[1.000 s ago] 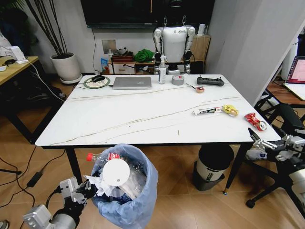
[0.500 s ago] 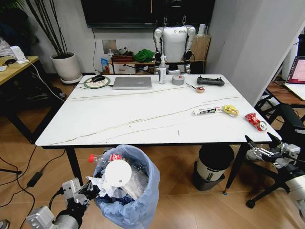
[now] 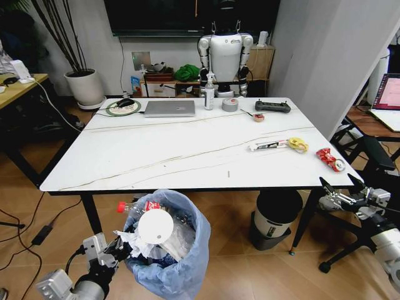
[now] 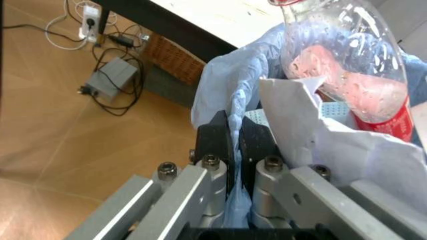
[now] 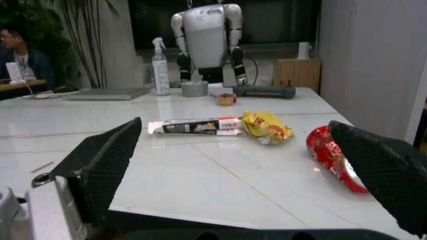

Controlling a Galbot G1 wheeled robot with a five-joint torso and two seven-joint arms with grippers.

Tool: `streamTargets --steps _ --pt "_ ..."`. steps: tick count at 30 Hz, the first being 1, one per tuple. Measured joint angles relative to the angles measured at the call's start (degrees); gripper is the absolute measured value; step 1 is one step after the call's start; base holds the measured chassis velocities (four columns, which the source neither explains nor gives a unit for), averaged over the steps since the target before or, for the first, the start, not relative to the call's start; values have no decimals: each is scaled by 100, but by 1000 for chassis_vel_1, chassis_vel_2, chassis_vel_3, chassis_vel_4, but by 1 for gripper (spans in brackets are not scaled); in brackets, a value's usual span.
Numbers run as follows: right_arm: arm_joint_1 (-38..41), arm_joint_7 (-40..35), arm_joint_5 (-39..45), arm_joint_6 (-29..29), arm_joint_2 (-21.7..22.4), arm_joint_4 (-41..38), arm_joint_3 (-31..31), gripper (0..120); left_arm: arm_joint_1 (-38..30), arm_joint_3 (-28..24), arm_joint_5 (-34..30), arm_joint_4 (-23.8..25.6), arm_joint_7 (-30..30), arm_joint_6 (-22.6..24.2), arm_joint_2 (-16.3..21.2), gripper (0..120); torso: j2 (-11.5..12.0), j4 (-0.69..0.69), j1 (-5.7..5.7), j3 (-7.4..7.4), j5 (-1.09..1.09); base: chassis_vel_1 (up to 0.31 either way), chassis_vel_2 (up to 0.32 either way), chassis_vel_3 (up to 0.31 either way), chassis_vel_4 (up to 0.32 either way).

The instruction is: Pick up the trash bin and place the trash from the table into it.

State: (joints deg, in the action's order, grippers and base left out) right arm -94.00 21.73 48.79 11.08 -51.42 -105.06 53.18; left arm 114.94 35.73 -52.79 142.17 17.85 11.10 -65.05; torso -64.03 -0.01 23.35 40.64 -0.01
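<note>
The trash bin point(image 3: 178, 269), lined with a crinkly light-blue bag, hangs just in front of the table point(image 3: 156, 156). It holds a white paper cup point(image 3: 155, 226), tissues and a red-capped bottle point(image 4: 347, 75). My left gripper point(image 3: 120, 248) is shut on the bin's bag-covered rim point(image 4: 230, 107). Trash lies near the table's right front corner: a crushed red can point(image 3: 329, 159), a yellow wrapper point(image 3: 300, 144) and a white tube-like wrapper point(image 3: 267, 145). My right gripper point(image 3: 340, 189) is open beside that corner, level with the tabletop, with the red can point(image 5: 330, 157) ahead between its fingers point(image 5: 107, 155).
At the table's far edge are a laptop point(image 3: 169, 108), spray bottle point(image 3: 209, 94), tape roll point(image 3: 230, 104) and black controller point(image 3: 269, 106). A larger bin with a black lid point(image 3: 278, 219) stands under the table's right side. A black chair point(image 3: 375, 156) is close on the right.
The camera has shifted a little, so the table sits slightly further left. My right gripper has dropped a bit beside the table corner. The left gripper keeps its hold on the bin.
</note>
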Motion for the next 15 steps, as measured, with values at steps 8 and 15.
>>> streamTargets --steps 8,15 --pt "-2 25 -2 8 -12 26 -3 100 -27 -41 -1 -23 0 0 10 0 0 0 1 1 3 -171 -163 161 162" --pt "1 49 -36 35 -22 30 -17 100 -36 -41 -4 -33 0 0 15 0 0 0 1 1 2 -155 -170 175 164"
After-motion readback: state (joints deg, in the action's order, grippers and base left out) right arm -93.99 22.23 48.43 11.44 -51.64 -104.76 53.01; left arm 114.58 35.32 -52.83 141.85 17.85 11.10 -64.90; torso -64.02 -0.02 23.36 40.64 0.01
